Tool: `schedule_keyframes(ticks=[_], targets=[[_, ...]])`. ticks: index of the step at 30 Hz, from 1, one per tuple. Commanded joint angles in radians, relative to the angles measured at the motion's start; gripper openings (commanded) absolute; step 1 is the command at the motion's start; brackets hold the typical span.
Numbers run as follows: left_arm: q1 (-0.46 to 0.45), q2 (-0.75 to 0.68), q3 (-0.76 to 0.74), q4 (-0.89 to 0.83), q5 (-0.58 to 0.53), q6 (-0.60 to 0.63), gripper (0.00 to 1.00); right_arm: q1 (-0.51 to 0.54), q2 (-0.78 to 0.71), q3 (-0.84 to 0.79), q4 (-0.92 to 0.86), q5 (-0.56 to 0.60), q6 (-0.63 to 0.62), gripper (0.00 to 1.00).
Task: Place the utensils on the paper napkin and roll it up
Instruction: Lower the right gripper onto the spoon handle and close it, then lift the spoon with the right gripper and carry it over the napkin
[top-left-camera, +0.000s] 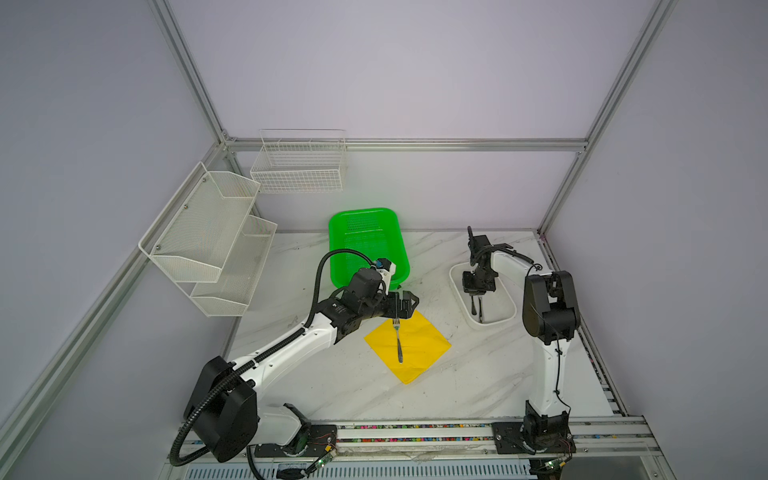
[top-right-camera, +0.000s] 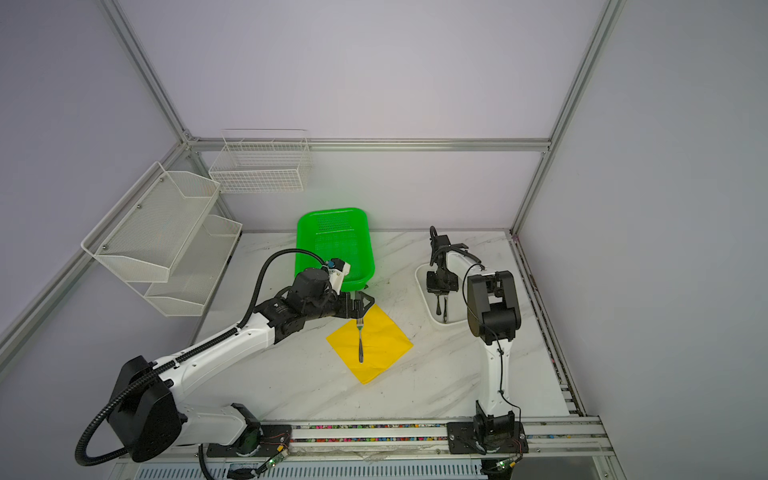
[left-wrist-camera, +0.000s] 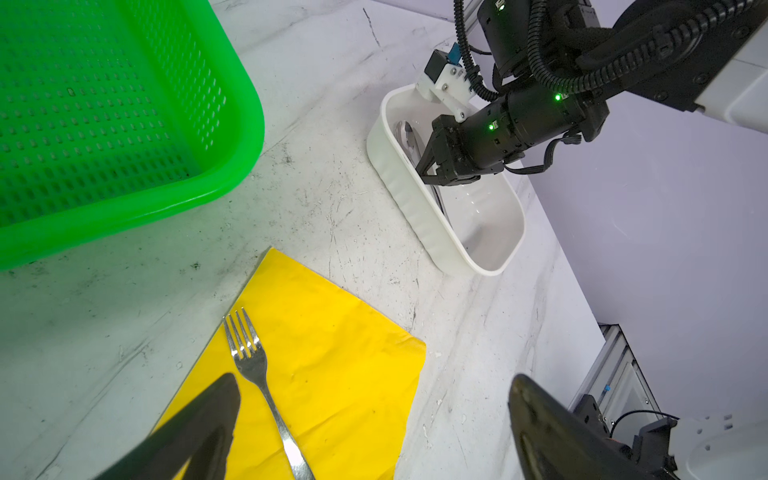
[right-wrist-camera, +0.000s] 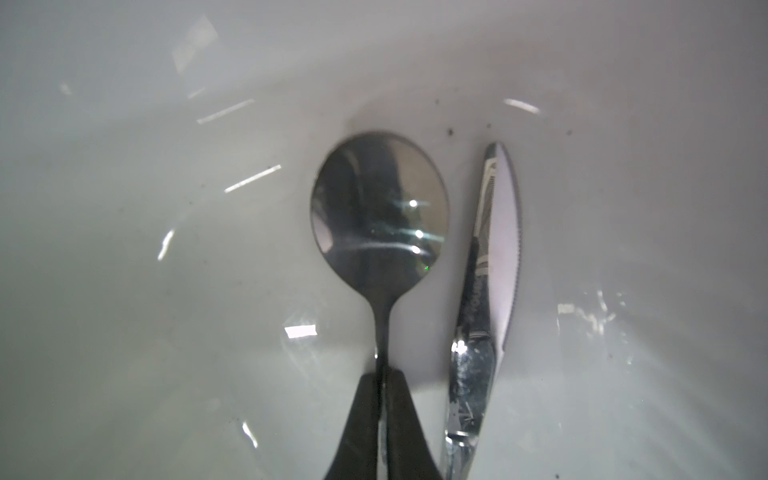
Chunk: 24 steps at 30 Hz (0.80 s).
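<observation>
The yellow paper napkin lies flat on the marble table. A silver fork rests on it, tines toward the back. My left gripper hovers open over the napkin's far corner, holding nothing. The spoon and knife lie side by side in the white tray. My right gripper reaches down into the tray, shut on the spoon's handle.
A green perforated basket stands just behind the left gripper. White mesh shelves and a wire basket hang on the walls at the back left. The knife lies close beside the right gripper's fingers.
</observation>
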Motion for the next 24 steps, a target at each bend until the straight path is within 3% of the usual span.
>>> schedule_keyframes(ticks=[1,14,24], targets=[[0.005,-0.038,-0.04,0.019,-0.02,-0.005,0.99,-0.005,0.043,-0.037,-0.021,0.021,0.011,0.06],[0.011,-0.054,-0.06,0.023,-0.032,-0.008,1.0,-0.005,-0.196,-0.038,-0.042,-0.018,0.035,0.06],[0.014,-0.078,-0.084,0.012,-0.056,-0.031,1.0,0.042,-0.357,-0.087,-0.052,-0.136,0.045,0.06]])
